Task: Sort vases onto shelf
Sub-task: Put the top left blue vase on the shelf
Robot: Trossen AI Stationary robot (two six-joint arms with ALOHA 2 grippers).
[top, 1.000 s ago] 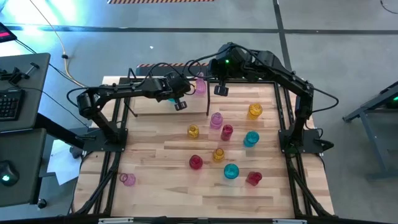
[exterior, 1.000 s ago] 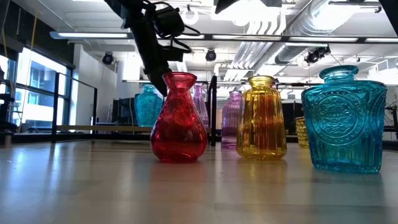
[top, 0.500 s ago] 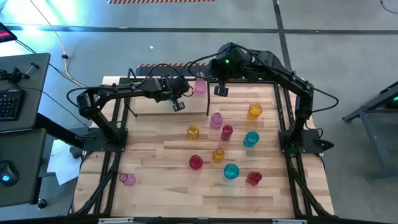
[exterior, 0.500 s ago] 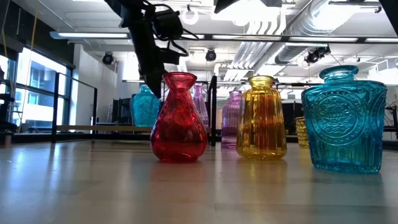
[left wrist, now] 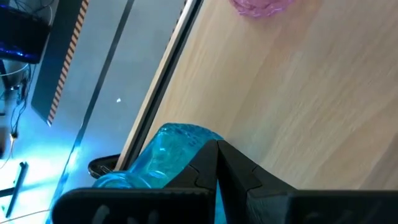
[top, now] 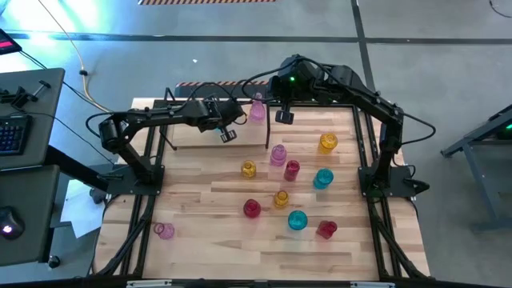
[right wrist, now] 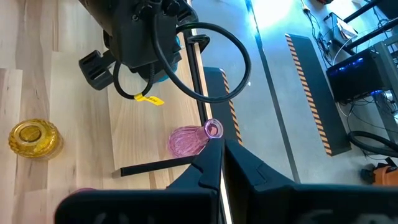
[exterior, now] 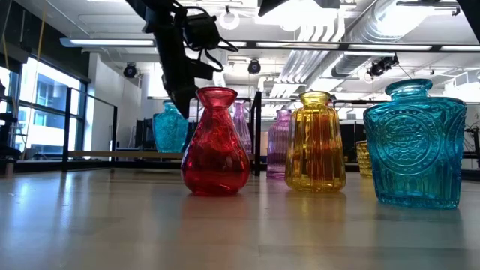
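A cyan vase (exterior: 169, 129) stands upright on the shelf's wooden plank (top: 188, 138) at the far left of the table. My left gripper (left wrist: 217, 148) is shut and slants down beside it. A pink vase (top: 257, 110) stands near the shelf's right end. My right gripper (right wrist: 222, 163) is shut and empty, raised above that end of the shelf (top: 284, 117). Several more vases stand on the tabletop, among them a red one (exterior: 216, 142), a yellow one (exterior: 315, 142) and a cyan one (exterior: 416, 146). My left gripper lays the outer side of one shut finger (left wrist: 205, 168) against the cyan vase's body (left wrist: 177, 146). The fingers slant down from above. The vase stands upright with its base on the shelf's plank.
Loose vases are spread over the right and middle of the tabletop (top: 200, 200), and one pink vase (top: 164, 231) stands near the front left. The shelf's thin black rods (top: 267, 132) rise around the plank. The arms' black frames run along both table sides.
My left gripper has turned at the wrist and swung a little toward the table's left edge. The cyan vase has slid along the shelf's plank toward the left, staying upright.
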